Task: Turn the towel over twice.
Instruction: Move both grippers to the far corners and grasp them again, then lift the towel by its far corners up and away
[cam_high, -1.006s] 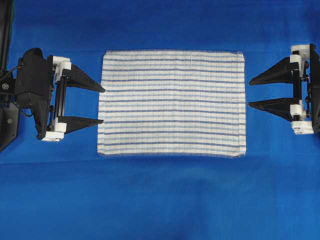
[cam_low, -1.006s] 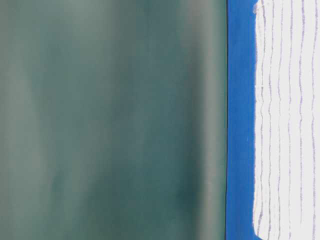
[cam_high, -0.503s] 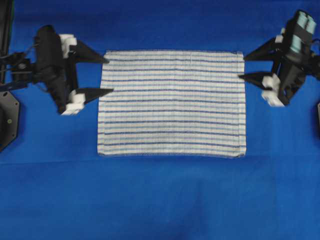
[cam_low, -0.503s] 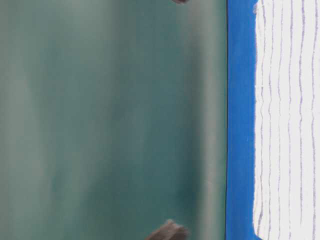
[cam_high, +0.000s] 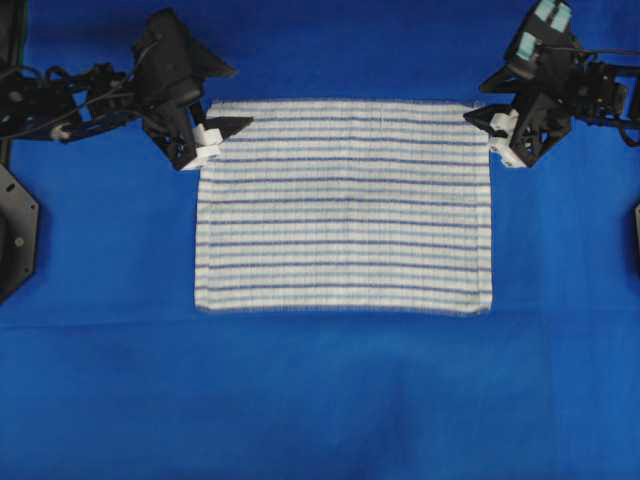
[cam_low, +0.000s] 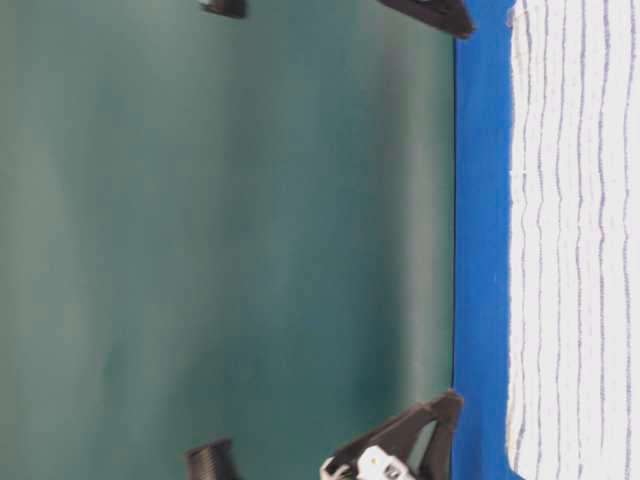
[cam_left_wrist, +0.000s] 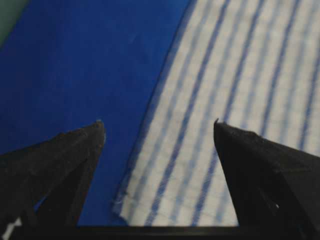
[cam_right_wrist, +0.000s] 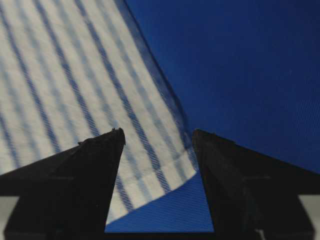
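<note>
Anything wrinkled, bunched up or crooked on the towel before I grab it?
Nothing stands out. The towel lies flat and square on the blue cover, with no folds. The left claw and right claw are open at its far corners.

Even bright light, faint shadows; wrist views soft, backdrop blurred.

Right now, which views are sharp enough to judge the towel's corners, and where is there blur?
Overhead view: even light, no glare, towel stripes crisp, both corners clear. Left wrist view: soft focus, stripes smeared, corner still readable between the left hand fingers. Right wrist view: slightly sharper, corner visible at the right hand. Table-level view: backdrop blurred, towel edge fuzzy.
</note>
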